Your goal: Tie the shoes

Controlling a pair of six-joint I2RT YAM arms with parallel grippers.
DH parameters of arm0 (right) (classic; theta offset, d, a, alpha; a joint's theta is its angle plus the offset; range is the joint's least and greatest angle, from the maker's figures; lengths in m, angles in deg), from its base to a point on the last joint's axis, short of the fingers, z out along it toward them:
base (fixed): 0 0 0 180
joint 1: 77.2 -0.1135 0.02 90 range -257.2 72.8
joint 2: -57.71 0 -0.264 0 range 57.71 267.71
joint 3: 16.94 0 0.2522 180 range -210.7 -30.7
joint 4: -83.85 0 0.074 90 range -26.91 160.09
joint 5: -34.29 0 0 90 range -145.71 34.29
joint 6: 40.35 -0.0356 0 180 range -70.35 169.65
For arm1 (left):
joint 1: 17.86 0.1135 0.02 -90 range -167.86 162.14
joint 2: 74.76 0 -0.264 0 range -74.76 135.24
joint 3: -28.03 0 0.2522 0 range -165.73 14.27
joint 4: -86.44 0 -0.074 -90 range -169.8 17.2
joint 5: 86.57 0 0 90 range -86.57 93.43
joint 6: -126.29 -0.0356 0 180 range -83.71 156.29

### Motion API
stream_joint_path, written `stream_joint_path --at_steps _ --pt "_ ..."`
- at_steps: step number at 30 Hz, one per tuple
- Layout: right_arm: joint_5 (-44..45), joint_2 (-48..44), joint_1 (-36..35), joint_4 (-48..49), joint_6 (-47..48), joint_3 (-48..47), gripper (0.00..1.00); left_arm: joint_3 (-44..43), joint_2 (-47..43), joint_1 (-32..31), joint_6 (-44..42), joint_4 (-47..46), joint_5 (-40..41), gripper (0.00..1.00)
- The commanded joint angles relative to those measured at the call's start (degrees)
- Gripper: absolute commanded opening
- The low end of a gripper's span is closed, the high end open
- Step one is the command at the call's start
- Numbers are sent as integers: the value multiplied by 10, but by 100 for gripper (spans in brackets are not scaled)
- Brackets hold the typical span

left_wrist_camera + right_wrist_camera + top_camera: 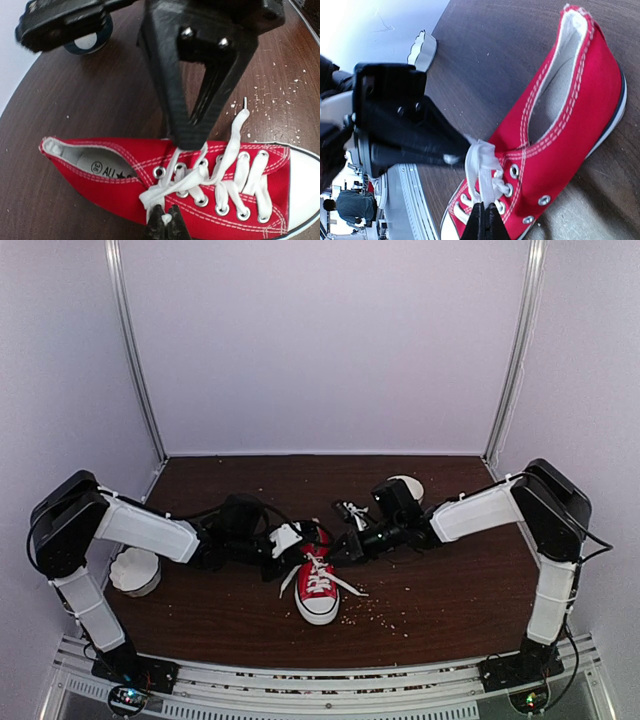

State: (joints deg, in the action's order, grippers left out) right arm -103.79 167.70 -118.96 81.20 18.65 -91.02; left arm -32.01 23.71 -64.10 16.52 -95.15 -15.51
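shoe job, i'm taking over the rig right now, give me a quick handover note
Left tool: shut, pinching the laces by the top eyelets.
Right tool: shut, also pinching lace at the top of the lacing, close to the left tool.
Shoe: mid-table, upright on its sole, toe toward the arm bases.
Done: laced through the eyelets, and both tools have a hold.
Left: no bow visible, and both lace ends trail loose, one to each side of the shoe. Form the knot and bow, then pull tight.
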Motion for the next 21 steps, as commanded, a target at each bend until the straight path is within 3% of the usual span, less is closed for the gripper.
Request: stream_joint_path --at_steps 1,21 --pt "24 -30 2 -54 38 25 0 28 -23 13 66 -20 -27 0" --pt "76 -71 41 -136 88 68 0 48 -11 53 96 29 -55 0"
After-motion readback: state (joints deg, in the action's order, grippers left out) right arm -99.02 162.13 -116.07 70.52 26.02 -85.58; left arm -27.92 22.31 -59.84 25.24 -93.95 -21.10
